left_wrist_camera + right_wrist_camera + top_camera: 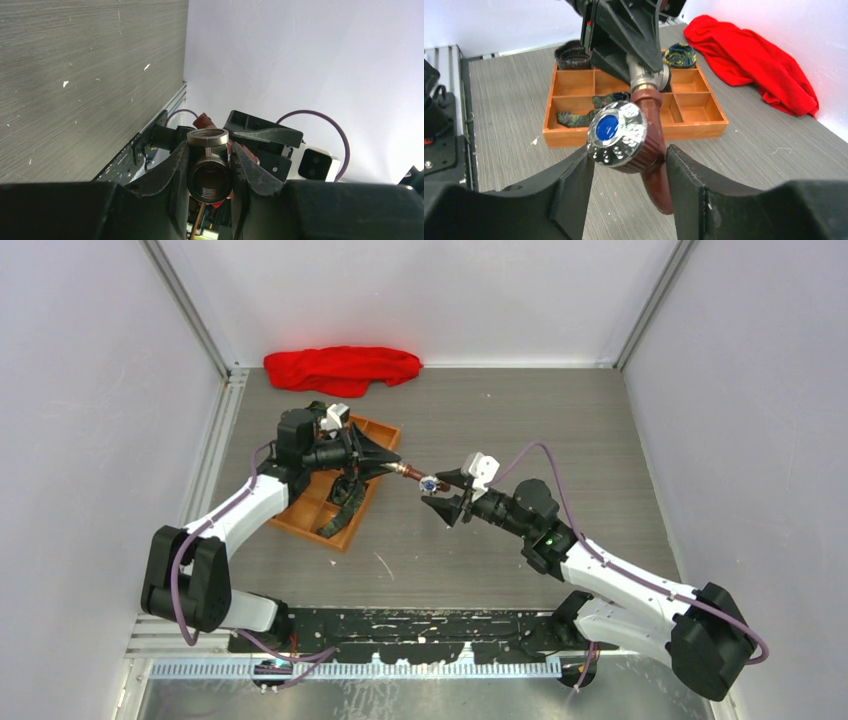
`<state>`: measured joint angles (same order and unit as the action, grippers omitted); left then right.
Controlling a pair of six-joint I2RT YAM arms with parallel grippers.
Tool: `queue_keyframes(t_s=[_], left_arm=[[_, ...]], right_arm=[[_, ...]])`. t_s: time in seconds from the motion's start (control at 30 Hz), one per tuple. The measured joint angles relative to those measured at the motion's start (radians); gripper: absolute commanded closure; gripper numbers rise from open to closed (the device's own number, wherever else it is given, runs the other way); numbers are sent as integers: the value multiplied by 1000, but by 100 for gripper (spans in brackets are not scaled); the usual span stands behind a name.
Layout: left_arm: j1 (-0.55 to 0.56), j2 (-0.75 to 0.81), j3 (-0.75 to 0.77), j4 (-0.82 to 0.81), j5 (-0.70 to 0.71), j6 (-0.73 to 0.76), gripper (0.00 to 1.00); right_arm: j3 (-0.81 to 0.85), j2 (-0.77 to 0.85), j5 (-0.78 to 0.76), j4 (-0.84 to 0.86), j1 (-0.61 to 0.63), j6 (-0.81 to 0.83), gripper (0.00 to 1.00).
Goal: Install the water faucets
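Holding the faucet (412, 476) up off the desk (520, 540), my left tool (392, 465) is clamped on its silvery end. The faucet's long axis runs straight out from that tool's tip toward my right tool (436, 491), roughly level, so the two tools meet nose to nose with the piece bridging them. The tray (345, 537) sits below and behind my left tool.

My right tool straddles the far end, one finger on each side of the round chrome cap. They stand very close to it, but I cannot tell whether they are pressing yet.

As I judge it, the coming move turns on that axis. A grip or twist from the right has to stay in line with the left tool's hold, or the faucet will be levered sideways.

The right wrist view shows the faucet's (651, 150) blue-centred cap and its reddish-brown neck curving down between the fingers (574, 195). The straps (579, 117) in the tray lie beyond. The left wrist view shows little of that, mostly the threaded bores of the faucet (207, 175) seen end-on, pinched between my left tool's (209, 167) fingers. The right wrist view shows the faucet well above the desk.
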<state>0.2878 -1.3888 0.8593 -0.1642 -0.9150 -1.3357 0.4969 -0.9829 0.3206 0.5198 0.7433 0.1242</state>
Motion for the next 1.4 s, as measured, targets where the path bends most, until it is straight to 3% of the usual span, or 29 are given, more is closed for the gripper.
queue_keyframes(t_s=[0.27,0.37,0.4,0.73,0.77,0.9,0.93,1.03,1.13,1.3,1.4], left_arm=[[0,0,1,9,-17,9,100],[-2,0,1,-6,-26,5,100],[-2,1,1,-10,-27,5,100],[1,95,-37,-41,23,16,100],[1,105,-40,-41,27,22,100],[-2,133,-56,-41,46,49,100],[-2,135,-57,-43,47,49,100],[1,146,-57,-66,46,51,100],[1,151,-57,-79,48,50,100],[1,157,-56,-68,55,35,100],[1,159,-47,-35,58,35,100]], right_arm=[[-14,1,-32,85,-2,-124,57],[-14,-5,-29,98,-21,-224,77],[-12,-11,-23,102,-36,-271,78],[75,-196,217,158,-285,-1044,75],[83,-223,250,172,-294,-1123,69],[88,-317,341,244,-315,-1376,20],[88,-327,357,244,-315,-1414,15],[89,-309,374,150,-313,-1419,3],[119,-223,327,-72,-309,-1292,0],[235,-47,154,-410,-309,-993,1],[262,38,81,-491,-304,-823,12]])
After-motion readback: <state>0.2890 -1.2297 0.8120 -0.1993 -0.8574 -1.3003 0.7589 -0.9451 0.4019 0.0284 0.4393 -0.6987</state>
